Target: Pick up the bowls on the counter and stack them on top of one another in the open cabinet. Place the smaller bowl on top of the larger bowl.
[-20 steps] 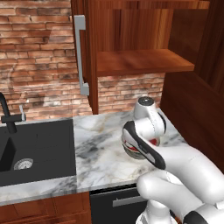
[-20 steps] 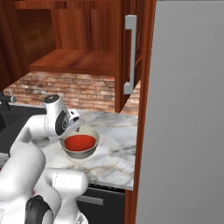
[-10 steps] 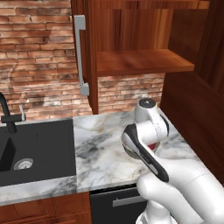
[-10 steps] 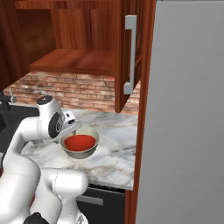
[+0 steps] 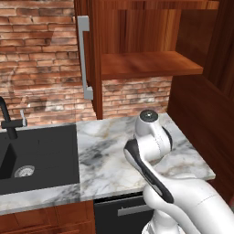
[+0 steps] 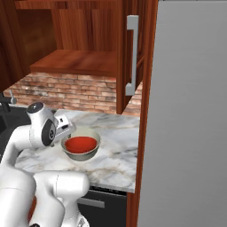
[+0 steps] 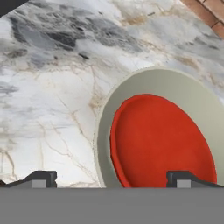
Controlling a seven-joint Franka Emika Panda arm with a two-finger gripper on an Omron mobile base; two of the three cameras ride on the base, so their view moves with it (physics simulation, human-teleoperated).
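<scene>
I have the small red bowl (image 6: pixel 81 144) already sitting inside the larger grey-beige bowl (image 6: pixel 91 151), and the pair rests on the marble counter (image 6: pixel 115 153), toward its right end near the wooden side panel, below the open cabinet (image 6: pixel 84 60), whose shelf (image 5: pixel 148 63) holds nothing that I can see. So the stack exists, but in the wrong place; my judgement is that the step in hand is to grip the nested pair and lift it to that shelf. The gripper (image 7: pixel 111 177) hovers just above the near left rim of the bowls, its fingers (image 7: pixel 40 178) spread fully apart and holding nothing. In the hand view one fingertip sits over bare marble outside the grey rim and the other over the red interior, so the jaws already straddle the wall. To do this well I would descend straight, pinch both walls together so that the red bowl cannot slide out, close firmly, then lift level and keep the bowls from tipping as I raise them past the shelf's front edge, clear of the door's grey bar handle (image 6: pixel 131 55).
</scene>
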